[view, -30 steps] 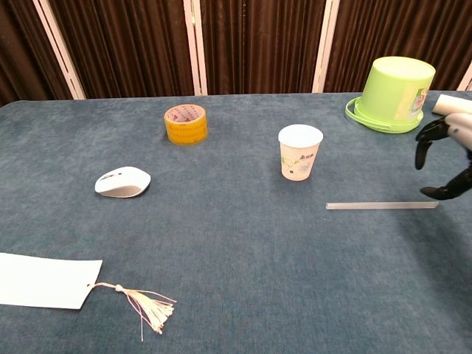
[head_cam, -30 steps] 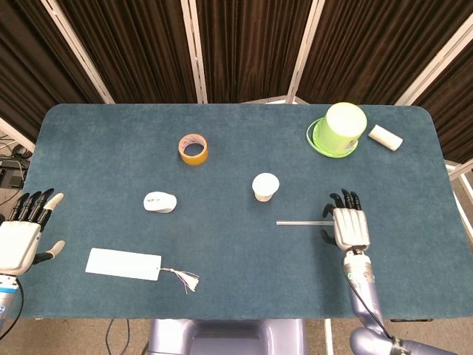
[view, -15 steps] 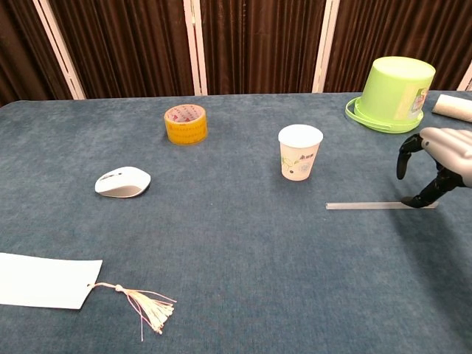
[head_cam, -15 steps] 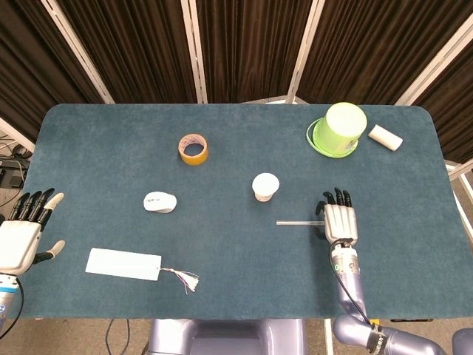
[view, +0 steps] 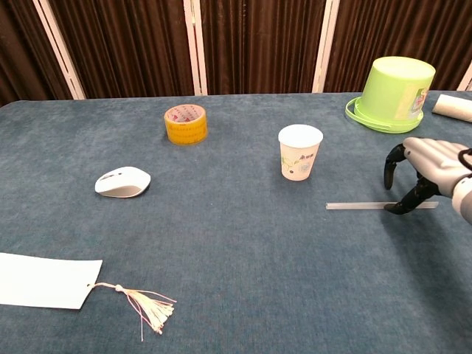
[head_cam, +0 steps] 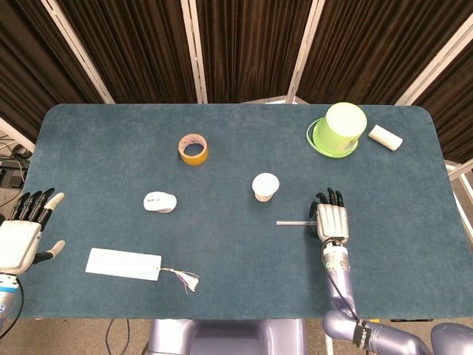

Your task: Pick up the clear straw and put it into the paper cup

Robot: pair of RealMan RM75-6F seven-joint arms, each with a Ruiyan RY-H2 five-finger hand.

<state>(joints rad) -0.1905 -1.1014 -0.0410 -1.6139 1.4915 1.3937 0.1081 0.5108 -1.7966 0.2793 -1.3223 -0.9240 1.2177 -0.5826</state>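
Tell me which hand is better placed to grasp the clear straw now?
Right. The right hand is arched directly over the clear straw, while the left hand sits above the table's left edge.

The right hand point(head_cam: 332, 220) covers the straw's point(head_cam: 291, 222) right end from above; the chest view's edge crops the white roll point(view: 453, 106).

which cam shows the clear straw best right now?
Chest view. The clear straw shows nearly full length, flat on the table, with the right hand over its right end. In the head view the straw is a short, faint sliver; the hand covers the rest.
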